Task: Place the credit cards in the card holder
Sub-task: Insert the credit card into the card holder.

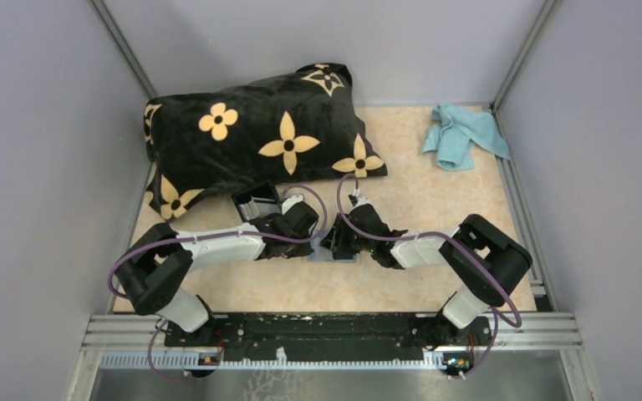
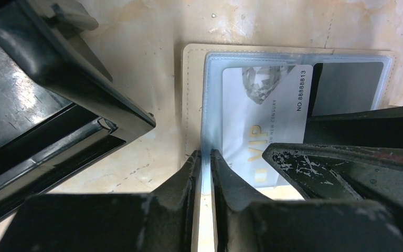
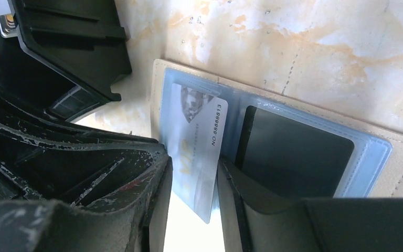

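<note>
A beige wallet (image 2: 191, 84) with clear blue sleeves lies open on the table between both grippers. A grey-white "VIP" credit card (image 2: 265, 115) sits partly in its left sleeve, one end sticking out. A dark card (image 3: 288, 152) fills the other pocket. My left gripper (image 2: 204, 157) is shut on the clear sleeve's edge. My right gripper (image 3: 194, 170) stands open around the VIP card (image 3: 197, 142), with a gap on one side. The black box stands just left of the wallet, close to the left gripper (image 1: 311, 241); it also shows as the black case (image 2: 42, 105) in the left wrist view.
A big black pillow with yellow flowers (image 1: 259, 134) lies right behind the black box. A light blue cloth (image 1: 464, 135) is bunched at the back right. Grey walls close in both sides, and a metal rail (image 1: 334, 330) runs along the near edge.
</note>
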Controlling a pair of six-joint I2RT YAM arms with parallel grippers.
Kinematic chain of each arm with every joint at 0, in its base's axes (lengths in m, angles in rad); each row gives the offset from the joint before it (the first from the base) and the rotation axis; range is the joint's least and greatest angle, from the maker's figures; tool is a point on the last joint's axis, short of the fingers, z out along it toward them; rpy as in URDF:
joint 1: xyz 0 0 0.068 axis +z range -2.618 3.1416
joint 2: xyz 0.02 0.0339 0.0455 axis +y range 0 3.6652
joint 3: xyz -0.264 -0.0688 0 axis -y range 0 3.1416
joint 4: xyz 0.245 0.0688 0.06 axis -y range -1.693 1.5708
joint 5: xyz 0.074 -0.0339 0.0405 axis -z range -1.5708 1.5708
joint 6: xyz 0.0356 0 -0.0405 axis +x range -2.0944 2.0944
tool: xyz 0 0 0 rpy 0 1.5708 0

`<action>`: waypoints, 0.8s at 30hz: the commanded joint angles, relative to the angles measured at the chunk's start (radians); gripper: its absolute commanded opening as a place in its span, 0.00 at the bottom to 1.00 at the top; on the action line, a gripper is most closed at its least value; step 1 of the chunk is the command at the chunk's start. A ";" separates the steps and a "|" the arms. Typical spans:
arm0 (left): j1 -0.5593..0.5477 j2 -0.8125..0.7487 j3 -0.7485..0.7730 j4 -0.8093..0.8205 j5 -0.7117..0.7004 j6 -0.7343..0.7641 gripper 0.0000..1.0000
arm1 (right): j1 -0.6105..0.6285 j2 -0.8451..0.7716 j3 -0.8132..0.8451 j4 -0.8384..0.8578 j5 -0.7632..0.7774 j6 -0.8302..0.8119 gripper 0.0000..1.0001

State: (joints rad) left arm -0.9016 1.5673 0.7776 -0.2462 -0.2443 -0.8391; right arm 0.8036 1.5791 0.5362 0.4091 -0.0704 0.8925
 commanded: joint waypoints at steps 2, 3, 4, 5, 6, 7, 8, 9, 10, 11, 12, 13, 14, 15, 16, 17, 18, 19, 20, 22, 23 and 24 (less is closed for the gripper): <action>-0.003 0.081 -0.068 -0.077 0.030 0.024 0.18 | 0.019 -0.023 0.020 -0.230 0.083 -0.071 0.39; -0.002 0.078 -0.070 -0.072 0.035 0.023 0.18 | 0.023 -0.020 0.031 -0.248 0.090 -0.076 0.39; -0.003 0.075 -0.072 -0.066 0.041 0.023 0.18 | 0.031 -0.016 0.043 -0.265 0.097 -0.080 0.39; -0.003 0.071 -0.073 -0.058 0.048 0.023 0.18 | 0.040 -0.008 0.059 -0.283 0.106 -0.085 0.40; -0.003 0.067 -0.076 -0.049 0.057 0.021 0.18 | 0.050 0.001 0.075 -0.302 0.114 -0.088 0.40; -0.003 0.060 -0.079 -0.039 0.065 0.020 0.18 | 0.065 0.009 0.090 -0.318 0.124 -0.090 0.40; -0.003 0.054 -0.082 -0.033 0.073 0.019 0.18 | 0.074 0.019 0.105 -0.333 0.133 -0.091 0.40; -0.003 0.047 -0.084 -0.029 0.078 0.019 0.18 | 0.082 0.027 0.119 -0.347 0.140 -0.093 0.40; -0.003 0.039 -0.085 -0.027 0.081 0.019 0.18 | 0.089 0.037 0.133 -0.359 0.147 -0.093 0.40; -0.002 0.030 -0.088 -0.024 0.083 0.018 0.18 | 0.094 0.046 0.146 -0.371 0.152 -0.093 0.40; -0.003 0.020 -0.091 -0.021 0.087 0.021 0.18 | 0.099 0.058 0.158 -0.383 0.155 -0.093 0.40; -0.003 0.009 -0.100 -0.010 0.092 0.025 0.17 | 0.104 0.063 0.171 -0.395 0.157 -0.093 0.40; -0.003 -0.003 -0.106 -0.002 0.097 0.026 0.17 | 0.108 0.082 0.181 -0.403 0.159 -0.092 0.40; -0.003 -0.013 -0.112 0.006 0.100 0.026 0.18 | 0.114 0.102 0.188 -0.407 0.163 -0.091 0.41; -0.003 -0.024 -0.116 0.013 0.104 0.029 0.18 | 0.119 0.113 0.196 -0.410 0.167 -0.088 0.41; -0.002 -0.032 -0.121 0.018 0.107 0.029 0.18 | 0.124 0.120 0.200 -0.414 0.170 -0.086 0.41; -0.003 -0.042 -0.126 0.024 0.113 0.030 0.18 | 0.127 0.129 0.205 -0.415 0.173 -0.082 0.41; -0.003 -0.053 -0.130 0.033 0.120 0.034 0.18 | 0.128 0.137 0.206 -0.413 0.173 -0.079 0.41; -0.003 -0.066 -0.135 0.039 0.120 0.031 0.19 | 0.128 0.145 0.206 -0.410 0.170 -0.077 0.41; -0.003 -0.098 -0.142 0.046 0.124 0.033 0.21 | 0.128 0.166 0.208 -0.408 0.173 -0.073 0.41; -0.002 -0.112 -0.142 0.046 0.124 0.031 0.23 | 0.129 0.175 0.206 -0.404 0.170 -0.071 0.41; -0.002 -0.124 -0.141 0.045 0.125 0.031 0.24 | 0.129 0.185 0.206 -0.400 0.167 -0.069 0.41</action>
State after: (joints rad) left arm -0.8951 1.4723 0.6712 -0.1383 -0.1864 -0.8249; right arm 0.9073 1.6482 0.7696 0.0822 0.1066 0.8177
